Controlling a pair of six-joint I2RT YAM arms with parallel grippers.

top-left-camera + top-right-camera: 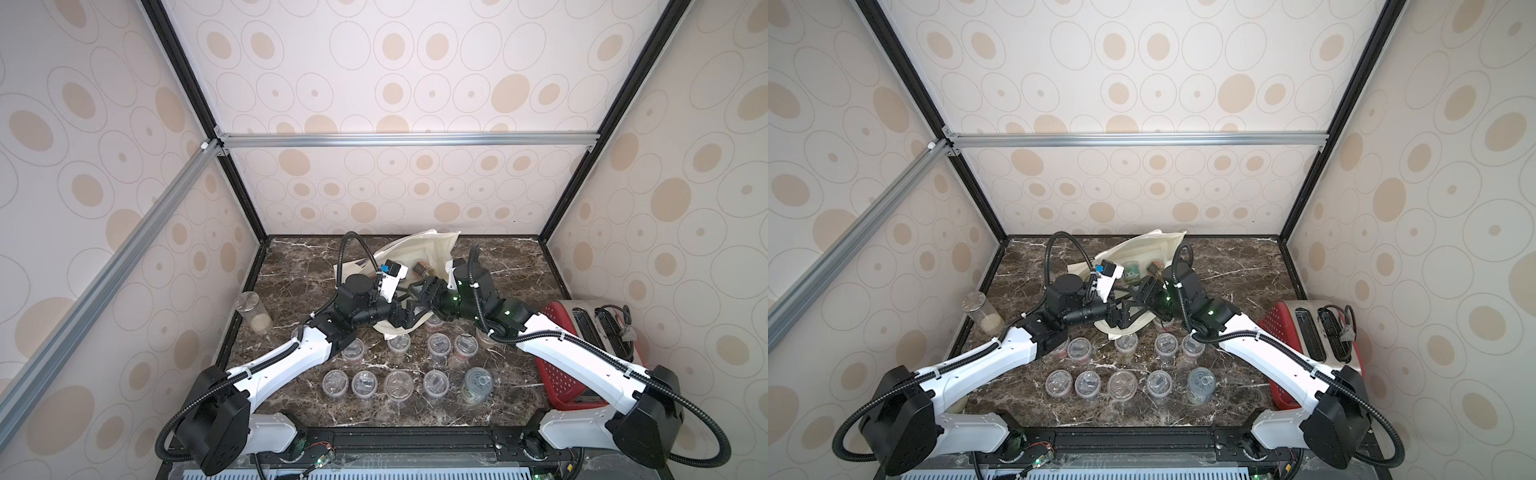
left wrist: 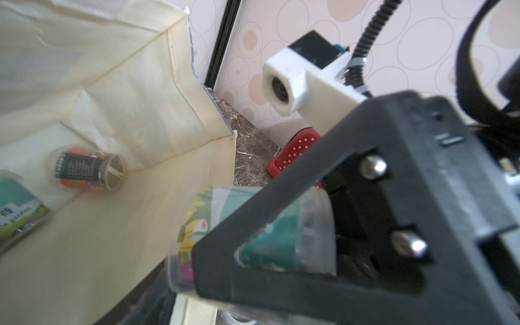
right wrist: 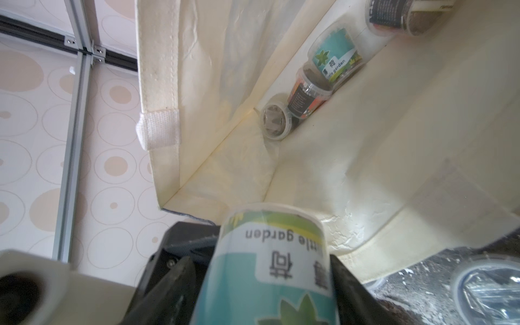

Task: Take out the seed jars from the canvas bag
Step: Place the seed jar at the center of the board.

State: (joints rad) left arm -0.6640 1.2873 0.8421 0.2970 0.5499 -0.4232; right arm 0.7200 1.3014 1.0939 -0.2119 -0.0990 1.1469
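Note:
The cream canvas bag (image 1: 432, 249) (image 1: 1150, 249) lies at the back of the table with its mouth facing the arms. Both grippers meet at that mouth. My right gripper (image 3: 260, 261) is shut on a teal-labelled seed jar (image 3: 270, 281) (image 2: 270, 247), and one right finger (image 2: 309, 183) crosses the jar. My left gripper (image 1: 409, 316) faces it, open, its fingers off the jar. Several more seed jars (image 3: 334, 59) (image 2: 87, 171) lie on their sides deep inside the bag. Two rows of seed jars (image 1: 399, 384) (image 1: 1121, 384) stand upright on the table nearer the front.
A tall clear cylinder (image 1: 254, 318) with beige grains stands at the table's left edge. A pull-tab tin (image 1: 477, 384) ends the front row of jars. A red and silver toaster (image 1: 598, 332) fills the right side under my right arm.

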